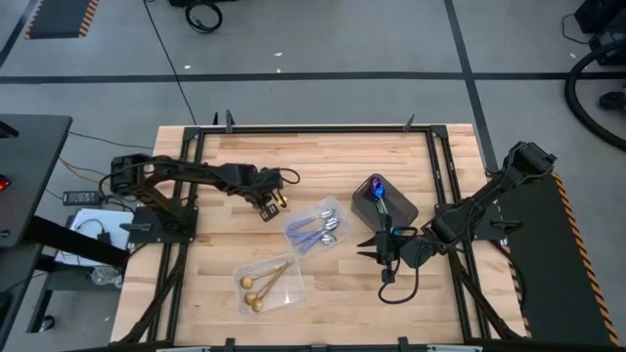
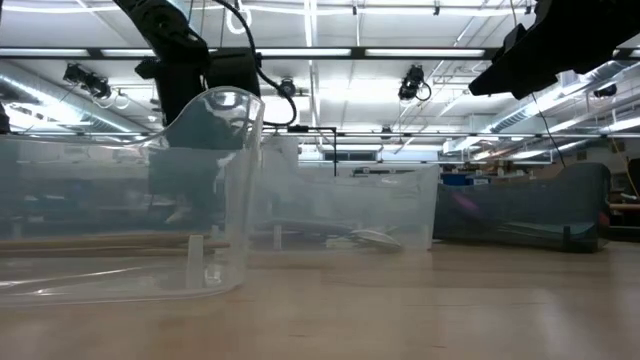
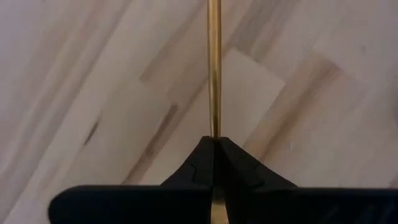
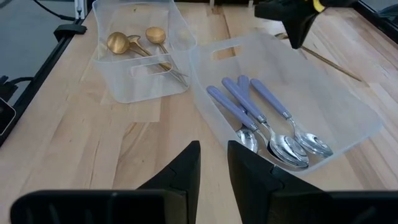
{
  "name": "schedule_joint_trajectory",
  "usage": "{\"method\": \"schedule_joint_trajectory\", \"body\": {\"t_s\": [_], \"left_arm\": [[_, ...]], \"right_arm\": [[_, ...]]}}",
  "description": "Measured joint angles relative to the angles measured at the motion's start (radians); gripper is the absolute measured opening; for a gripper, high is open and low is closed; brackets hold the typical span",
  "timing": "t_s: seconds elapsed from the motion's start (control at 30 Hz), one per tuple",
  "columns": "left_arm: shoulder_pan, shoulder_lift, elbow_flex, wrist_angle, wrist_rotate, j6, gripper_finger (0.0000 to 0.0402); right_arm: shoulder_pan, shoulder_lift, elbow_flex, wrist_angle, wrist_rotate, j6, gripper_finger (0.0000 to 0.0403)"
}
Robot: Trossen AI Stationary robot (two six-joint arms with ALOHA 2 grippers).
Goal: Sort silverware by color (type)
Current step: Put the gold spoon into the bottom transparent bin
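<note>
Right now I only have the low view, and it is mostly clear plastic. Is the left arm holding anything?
Observer: Yes. The left gripper has its fingers shut on the handle of a gold spoon, over bare wood.
Operator: And the right arm?
Observer: The right gripper is open with nothing between its fingers, close to a clear tray of purple-handled spoons.
Operator: Where are the other gold ones?
Observer: More gold spoons lie in a second clear tray, next to the first.
</note>
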Motion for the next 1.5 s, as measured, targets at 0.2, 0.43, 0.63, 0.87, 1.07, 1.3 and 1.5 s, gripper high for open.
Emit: {"method": "schedule_joint_trajectory", "body": {"t_s": [0.2, 0.43, 0.63, 0.87, 1.07, 1.3, 1.5], "left_arm": [[-0.014, -0.037, 0.002, -0.042, -0.006, -0.012, 0.0018], [-0.088, -0.175, 0.034, -0.006, -0.048, -0.038, 0.0018], [-0.215, -0.281, 0.039, 0.063, -0.052, -0.110, 0.0018], [-0.454, -0.311, 0.039, 0.163, -0.007, -0.242, 0.0018], [-0.688, -0.302, 0.039, 0.205, -0.009, -0.476, 0.0018], [-0.892, -0.218, 0.039, 0.204, -0.047, -0.740, 0.0018], [-0.947, -0.152, 0.039, 0.211, -0.079, -0.880, 0.0018]], "right_arm": [[0.000, 0.000, 0.000, 0.004, 0.000, 0.000, 0.0091], [0.000, 0.000, 0.000, 0.007, 0.000, 0.001, 0.0091], [0.000, 0.000, 0.000, 0.004, -0.001, 0.001, 0.0091], [0.000, 0.000, 0.000, -0.005, -0.001, 0.003, 0.0091], [0.001, 0.000, 0.000, 0.004, -0.001, 0.003, 0.0091], [0.001, 0.000, 0.000, 0.007, -0.001, 0.000, 0.0091], [0.001, 0.000, 0.000, 0.010, -0.001, 0.001, 0.0091]]}}
